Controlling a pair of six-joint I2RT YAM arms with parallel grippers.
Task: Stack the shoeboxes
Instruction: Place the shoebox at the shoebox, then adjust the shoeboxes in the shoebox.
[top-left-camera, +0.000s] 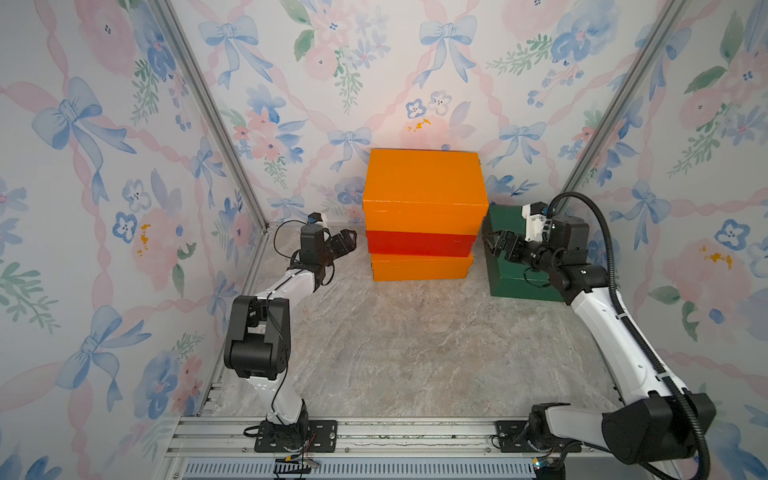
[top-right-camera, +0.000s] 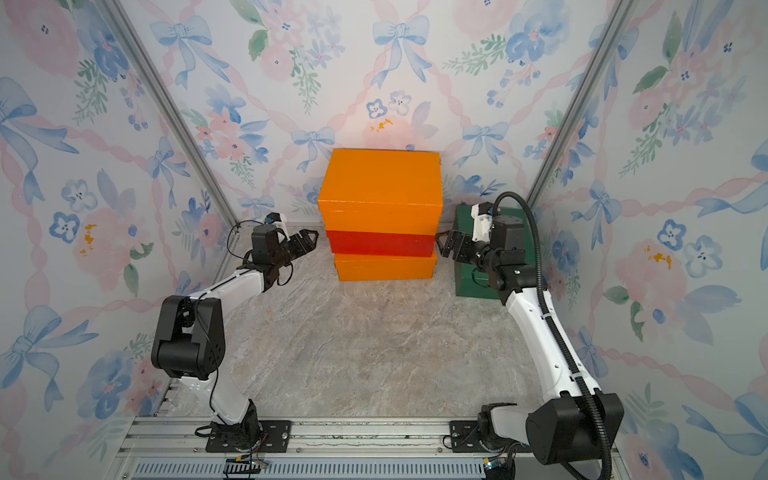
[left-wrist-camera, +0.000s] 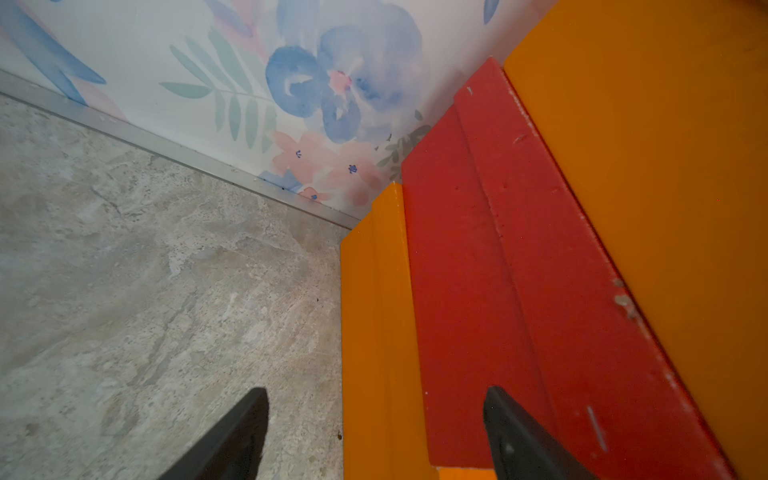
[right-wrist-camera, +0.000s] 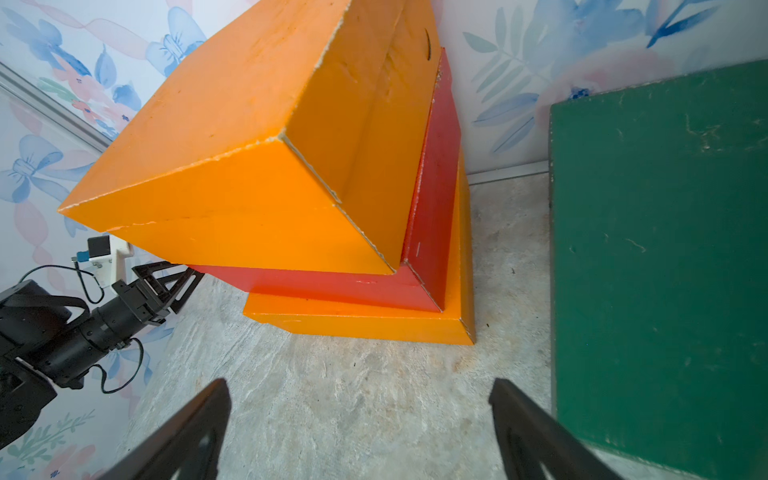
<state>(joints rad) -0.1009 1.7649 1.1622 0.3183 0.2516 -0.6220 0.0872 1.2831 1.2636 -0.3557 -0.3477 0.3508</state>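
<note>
**Three boxes up, green one waiting, and a crooked stack to worry about**

I start on my left. The left gripper (top-left-camera: 348, 242) hovers just beside the left end of the stack, level with the red shoebox (top-left-camera: 419, 244). Its fingers (left-wrist-camera: 232, 436) stand partly apart and hold nothing. In the left wrist view the red box and the bottom orange shoebox (left-wrist-camera: 374, 332) lie just ahead of the tips, close but not touching. If I drift this arm inward, I judge it will shove the red box sideways.

The stack stands in the middle of the table (top-left-camera: 395, 353), against the back wall. The top orange shoebox (top-left-camera: 424, 187) rests on the red one. In the right wrist view it sits twisted and overhangs the boxes beneath it. That skew is my main worry, because a fourth box set on it could tip or slide off.

The right gripper (top-left-camera: 491, 245) is spread wide and empty, its fingers (right-wrist-camera: 187, 432) in the gap between the stack and the dark green shoebox (top-left-camera: 509, 286). The stack's right end is just ahead of the tips. The green box lies on the table beside them, under the right arm, apart from the stack. It is too wide for one gripper, so I expect to squeeze it between both arms, and uneven pressure could drop it.
</note>
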